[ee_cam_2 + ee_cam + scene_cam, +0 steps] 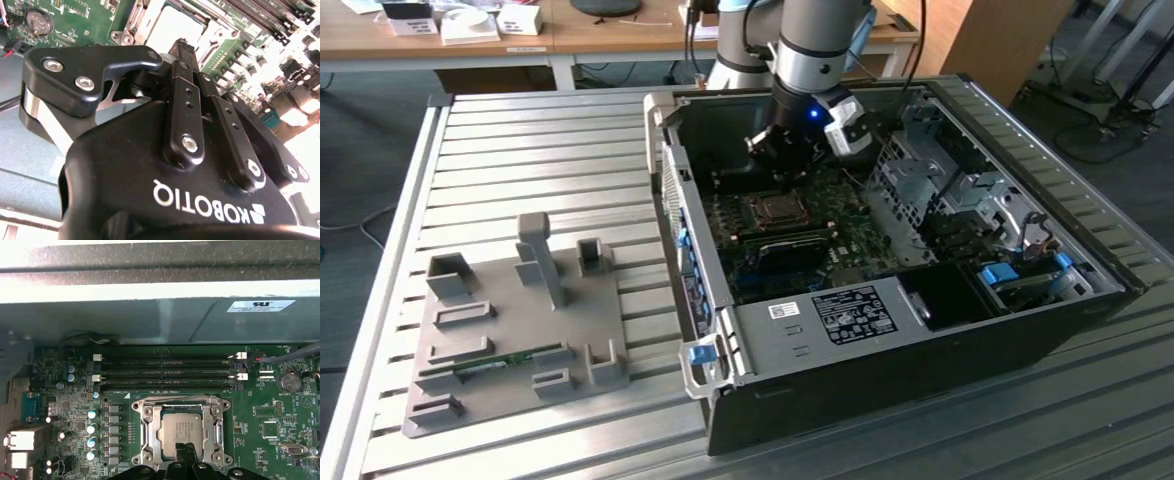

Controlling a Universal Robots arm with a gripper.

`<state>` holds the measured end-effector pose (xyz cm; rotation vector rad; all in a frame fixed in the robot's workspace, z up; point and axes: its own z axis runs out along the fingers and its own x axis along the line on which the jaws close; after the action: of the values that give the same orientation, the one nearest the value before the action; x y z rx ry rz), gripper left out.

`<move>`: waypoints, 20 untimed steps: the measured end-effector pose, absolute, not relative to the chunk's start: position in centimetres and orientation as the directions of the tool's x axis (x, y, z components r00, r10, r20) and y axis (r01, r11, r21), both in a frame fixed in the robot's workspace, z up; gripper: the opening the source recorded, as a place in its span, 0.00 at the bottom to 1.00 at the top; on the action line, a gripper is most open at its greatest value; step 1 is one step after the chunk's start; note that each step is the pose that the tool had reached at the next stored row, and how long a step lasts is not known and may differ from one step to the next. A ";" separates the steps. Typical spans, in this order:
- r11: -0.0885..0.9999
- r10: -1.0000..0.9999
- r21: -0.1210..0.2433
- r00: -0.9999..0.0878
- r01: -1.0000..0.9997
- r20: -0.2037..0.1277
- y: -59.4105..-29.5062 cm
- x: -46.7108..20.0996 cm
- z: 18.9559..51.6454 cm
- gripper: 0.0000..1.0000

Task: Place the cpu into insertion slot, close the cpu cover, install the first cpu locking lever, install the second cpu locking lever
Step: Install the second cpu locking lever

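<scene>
Metal table (520, 170), end effector (186, 452) shut, just above cpu (181, 428)

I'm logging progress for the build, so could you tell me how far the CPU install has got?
The cpu already lies in the slot, and the cover looks closed around it. The gripper hangs just over the cpu's near edge, fingers together and holding nothing. I can't tell from the wrist views whether either locking lever is latched, so count those as still open.

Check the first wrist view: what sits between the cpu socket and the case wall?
Long dark memory slots lie side by side between the insertion slot, where the cpu sits, and the case wall.
</scene>
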<state>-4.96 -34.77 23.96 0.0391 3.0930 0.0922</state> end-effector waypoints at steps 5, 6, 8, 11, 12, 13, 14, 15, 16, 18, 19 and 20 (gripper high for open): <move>0.998 0.027 0.063 -0.999 0.024 -0.046 -35.3 -5.0 24.0 0.11; 0.998 0.027 0.064 -0.999 0.024 -0.046 -35.5 -5.0 24.0 0.11; 0.998 0.027 0.065 -0.999 0.024 -0.046 -35.8 -5.0 24.0 0.11; 0.998 0.027 0.065 -0.999 0.024 -0.046 -36.3 -5.0 24.0 0.11; 0.998 0.027 0.065 -0.999 0.024 -0.046 -36.5 -5.0 24.0 0.11; 0.998 0.027 0.065 -0.999 0.024 -0.046 -36.6 -5.0 24.0 0.11; 0.998 0.027 0.065 -0.999 0.024 -0.046 -36.8 -5.0 24.0 0.11; 0.998 0.027 0.065 -0.999 0.024 -0.046 -37.0 -5.0 24.0 0.11; 0.998 0.027 0.065 -0.999 0.024 -0.046 -37.2 -5.0 24.0 0.11; 0.998 0.027 0.065 -0.999 0.024 -0.046 -37.6 -5.0 24.0 0.11; 0.998 0.027 0.065 -0.999 0.024 -0.046 -37.7 -5.0 24.0 0.11; 0.998 0.027 0.065 -0.999 0.024 -0.046 -37.8 -5.0 24.0 0.11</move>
<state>-4.96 -37.78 23.96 0.0395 3.0928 0.0997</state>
